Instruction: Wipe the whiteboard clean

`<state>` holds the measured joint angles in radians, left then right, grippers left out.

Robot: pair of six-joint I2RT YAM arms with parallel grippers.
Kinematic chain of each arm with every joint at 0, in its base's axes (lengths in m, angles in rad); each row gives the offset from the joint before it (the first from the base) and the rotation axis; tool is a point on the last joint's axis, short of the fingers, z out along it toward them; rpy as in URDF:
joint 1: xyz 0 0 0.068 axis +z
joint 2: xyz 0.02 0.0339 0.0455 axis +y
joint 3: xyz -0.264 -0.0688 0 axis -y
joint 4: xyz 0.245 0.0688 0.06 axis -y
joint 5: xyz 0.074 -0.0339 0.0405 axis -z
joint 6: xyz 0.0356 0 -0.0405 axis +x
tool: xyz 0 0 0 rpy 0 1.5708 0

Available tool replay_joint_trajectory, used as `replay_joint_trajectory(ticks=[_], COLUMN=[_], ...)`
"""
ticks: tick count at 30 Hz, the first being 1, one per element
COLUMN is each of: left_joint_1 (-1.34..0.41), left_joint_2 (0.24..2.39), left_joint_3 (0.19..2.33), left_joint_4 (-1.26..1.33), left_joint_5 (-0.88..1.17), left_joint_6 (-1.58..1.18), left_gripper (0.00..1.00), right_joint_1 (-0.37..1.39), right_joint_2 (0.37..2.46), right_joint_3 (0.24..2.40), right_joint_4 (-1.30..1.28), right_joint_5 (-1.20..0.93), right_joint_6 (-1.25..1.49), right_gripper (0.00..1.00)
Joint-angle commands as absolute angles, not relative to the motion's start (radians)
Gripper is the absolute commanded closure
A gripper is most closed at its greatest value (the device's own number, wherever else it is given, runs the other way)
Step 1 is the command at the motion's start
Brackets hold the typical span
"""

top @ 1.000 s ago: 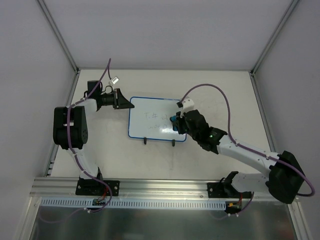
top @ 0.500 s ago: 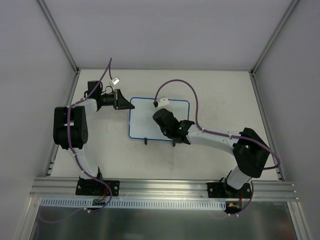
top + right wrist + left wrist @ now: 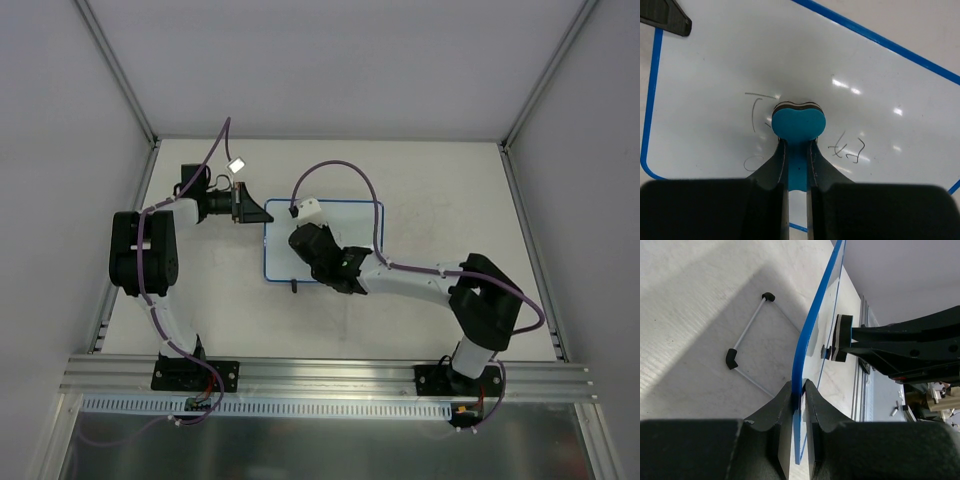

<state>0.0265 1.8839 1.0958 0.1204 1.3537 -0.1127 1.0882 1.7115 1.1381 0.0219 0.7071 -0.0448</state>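
Observation:
The whiteboard, white with a thin blue frame, stands mid-table, propped up on its wire stand with black feet. My left gripper is shut on the board's left edge; the left wrist view shows the blue frame pinched between the jaws of that gripper. My right gripper is shut on a blue eraser, whose pad is held just off the board face. Faint pen marks remain beside the eraser, with more on its left. Seen from above, the right gripper covers the board's left half.
Metal frame posts and grey walls enclose the table. A rail with both arm bases runs along the near edge. Purple cables loop above each wrist. The left gripper's finger shows at the board's top left corner.
The right arm has swept the eraser from the board's right side to its left half. The board has shifted slightly right. The left jaws have closed tighter on its edge.

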Motion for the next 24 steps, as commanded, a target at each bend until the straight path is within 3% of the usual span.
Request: replay_joint_trajectory(ticks=[1,15,24], left_joint_1=[0.006,0.034,0.034], left_joint_2=[1.875,1.910,1.907], left_joint_3=[1.075,1.092,1.089], left_joint_4=[0.110,0.110,0.110], left_joint_5=[1.404,1.451,1.450], left_joint_6=[-0.046,-0.061,-0.060], left_gripper=[1.00,1.00,1.00], right_joint_1=[1.097,1.114,1.074], right_joint_2=[1.761,1.922,1.846], right_joint_3=[1.219,1.344,1.221], right_joint_4=[0.092,0.077,0.066], right_joint_5=[0.758,0.738,0.828], right_joint_6=[-0.080,-0.089,-0.011], right_gripper=[1.00,1.00,1.00])
